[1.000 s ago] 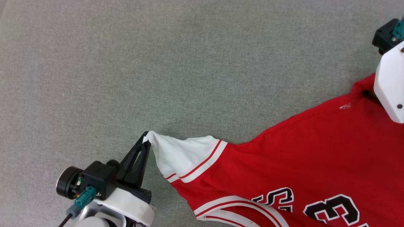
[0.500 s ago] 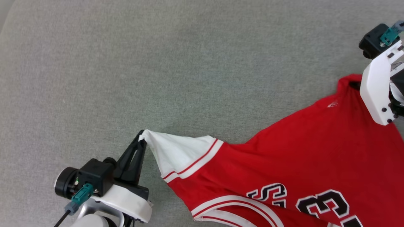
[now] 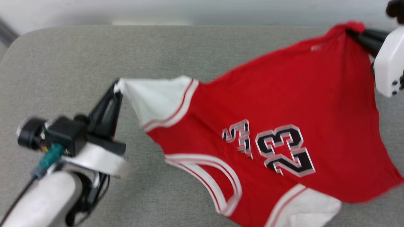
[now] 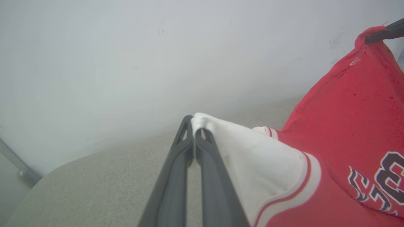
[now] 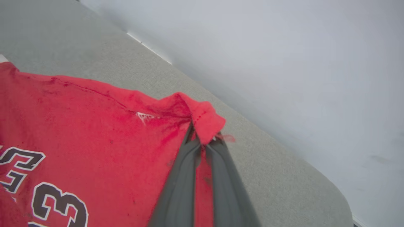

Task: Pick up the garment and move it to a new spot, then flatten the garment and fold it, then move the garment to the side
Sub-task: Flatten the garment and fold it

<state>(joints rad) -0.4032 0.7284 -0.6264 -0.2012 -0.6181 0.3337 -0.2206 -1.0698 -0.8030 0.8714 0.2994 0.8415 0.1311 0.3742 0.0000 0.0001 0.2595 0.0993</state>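
Note:
The garment (image 3: 271, 104) is a red jersey with white sleeves and a black "23" print, hanging stretched between my two grippers above the grey surface. My left gripper (image 3: 116, 90) is shut on the tip of one white sleeve (image 4: 240, 145), at the left in the head view. My right gripper (image 3: 355, 31) is shut on a red corner of the garment (image 5: 202, 118) at the top right. The garment's lower part sags toward the bottom of the head view, with the other white sleeve (image 3: 306, 208) at its low end.
The grey padded table (image 3: 63, 69) has a rounded far-left corner and a far edge near the top of the head view. A pale wall (image 4: 126, 47) rises just behind it. A metal leg or rail (image 4: 19, 164) shows at the left.
Both grippers have lifted the garment off the surface; it now hangs between them with the "23" showing in full. The right gripper closed on the red corner. The head camera has tilted up.

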